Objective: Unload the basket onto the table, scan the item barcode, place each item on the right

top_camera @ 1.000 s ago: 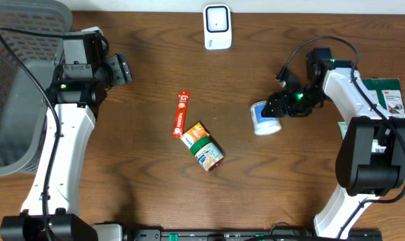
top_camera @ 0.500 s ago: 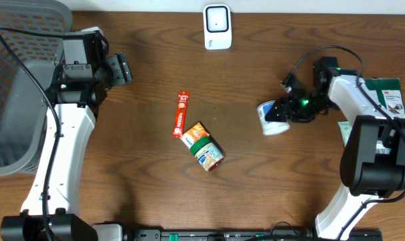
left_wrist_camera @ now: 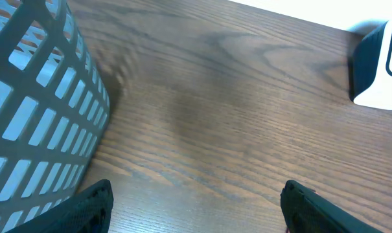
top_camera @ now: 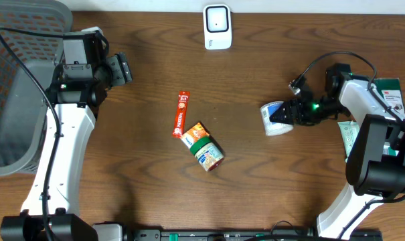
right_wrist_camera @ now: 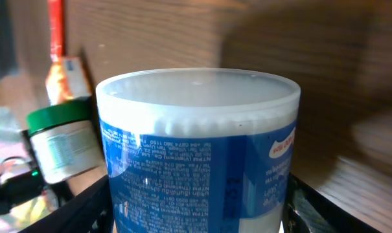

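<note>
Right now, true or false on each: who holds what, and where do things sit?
1. The right end effector grips the tub. True.
2. The left end effector holds the red sachet. False: it is open and empty, beside the basket; the sachet lies mid-table.
3. The green-lidded jar lies on its side. True.
4. The tub touches the scanner. False: the scanner sits at the far edge, well apart.
</note>
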`<control>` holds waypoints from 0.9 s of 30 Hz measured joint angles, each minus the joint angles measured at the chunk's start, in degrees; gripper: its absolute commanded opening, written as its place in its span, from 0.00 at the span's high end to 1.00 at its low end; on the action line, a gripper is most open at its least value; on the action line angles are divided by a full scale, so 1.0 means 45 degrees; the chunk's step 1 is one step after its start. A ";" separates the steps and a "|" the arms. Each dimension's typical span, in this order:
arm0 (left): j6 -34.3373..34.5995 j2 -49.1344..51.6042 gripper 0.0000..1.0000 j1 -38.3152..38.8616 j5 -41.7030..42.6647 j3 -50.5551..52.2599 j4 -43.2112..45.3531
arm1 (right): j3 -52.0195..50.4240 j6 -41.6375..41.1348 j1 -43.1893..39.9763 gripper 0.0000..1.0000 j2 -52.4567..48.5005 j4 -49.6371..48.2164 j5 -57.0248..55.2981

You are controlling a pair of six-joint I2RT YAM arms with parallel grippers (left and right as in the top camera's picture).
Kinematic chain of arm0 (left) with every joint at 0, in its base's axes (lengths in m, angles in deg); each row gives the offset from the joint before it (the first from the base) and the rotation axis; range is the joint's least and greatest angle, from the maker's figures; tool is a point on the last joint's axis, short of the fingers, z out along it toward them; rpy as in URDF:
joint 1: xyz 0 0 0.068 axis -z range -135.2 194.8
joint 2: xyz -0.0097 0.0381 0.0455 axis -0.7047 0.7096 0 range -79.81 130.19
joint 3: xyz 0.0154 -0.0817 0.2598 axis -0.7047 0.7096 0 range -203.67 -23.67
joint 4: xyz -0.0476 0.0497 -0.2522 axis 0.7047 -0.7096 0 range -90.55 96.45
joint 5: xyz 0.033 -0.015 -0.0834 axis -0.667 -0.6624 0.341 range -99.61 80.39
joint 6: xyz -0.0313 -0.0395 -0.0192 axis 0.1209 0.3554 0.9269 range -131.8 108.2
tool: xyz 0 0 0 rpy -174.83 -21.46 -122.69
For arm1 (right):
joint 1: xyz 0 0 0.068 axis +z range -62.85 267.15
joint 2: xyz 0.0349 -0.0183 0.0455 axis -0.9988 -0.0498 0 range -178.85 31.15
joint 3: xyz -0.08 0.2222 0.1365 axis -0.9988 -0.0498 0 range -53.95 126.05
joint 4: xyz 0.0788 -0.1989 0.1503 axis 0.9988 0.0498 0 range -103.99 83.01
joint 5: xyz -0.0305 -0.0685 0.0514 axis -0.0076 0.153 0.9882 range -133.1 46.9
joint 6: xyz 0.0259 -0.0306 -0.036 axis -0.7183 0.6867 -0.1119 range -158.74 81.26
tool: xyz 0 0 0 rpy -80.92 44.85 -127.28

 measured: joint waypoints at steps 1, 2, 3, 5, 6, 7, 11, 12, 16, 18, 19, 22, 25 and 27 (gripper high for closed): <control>0.0000 0.0000 0.17 0.0000 0.0000 0.0000 -0.0005 | -0.0039 0.0151 0.0000 0.34 0.0000 0.0165 0.0301; -0.0005 0.0005 0.17 0.0000 0.0000 0.0000 0.0000 | -0.0063 0.0359 0.0000 0.34 0.0000 0.0432 0.0636; 0.0000 0.0000 0.17 0.0000 0.0000 0.0000 0.0000 | -0.0073 0.0690 0.0000 0.34 0.0000 0.0835 0.1127; -0.0005 0.0005 0.17 0.0000 0.0000 0.0000 -0.0005 | -0.0102 0.1370 0.0000 0.34 0.0000 0.1715 0.2055; 0.0000 0.0000 0.17 0.0000 0.0000 0.0000 -0.0005 | -0.0117 0.1705 0.0000 0.34 0.0000 0.2152 0.2501; 0.0000 0.0000 0.17 0.0000 0.0000 0.0000 -0.0005 | -0.0131 0.2021 0.0000 0.35 0.0000 0.2531 0.2909; -0.0005 0.0000 0.17 0.0000 0.0000 0.0000 0.0000 | -0.0146 0.3036 0.0000 0.39 0.0000 0.3696 0.4357; -0.0005 0.0000 0.17 0.0000 0.0000 0.0000 0.0000 | -0.0146 0.3249 0.0005 0.40 0.0000 0.3934 0.4755; 0.0000 0.0000 0.17 0.0000 0.0000 0.0000 0.0000 | -0.0146 0.3944 0.0053 0.40 0.0000 0.4872 0.6164; 0.0000 0.0000 0.17 0.0000 0.0000 0.0000 -0.0005 | -0.0146 0.4284 0.0165 0.40 0.0000 0.5367 0.6785; -0.0005 0.0000 0.17 0.0000 0.0000 0.0000 -0.0005 | -0.0146 0.4473 0.0253 0.40 0.0000 0.5620 0.7048; -0.0005 0.0000 0.17 0.0000 0.0000 0.0000 0.0000 | -0.0146 0.5085 0.0627 0.41 0.0000 0.6402 0.7781; 0.0000 0.0000 0.17 0.0000 0.0000 0.0000 -0.0005 | -0.0146 0.5853 0.1049 0.42 0.0000 0.7344 0.8310; -0.0005 0.0000 0.17 0.0000 0.0000 0.0000 -0.0005 | -0.0146 0.6460 0.1350 0.42 0.0000 0.8048 0.8602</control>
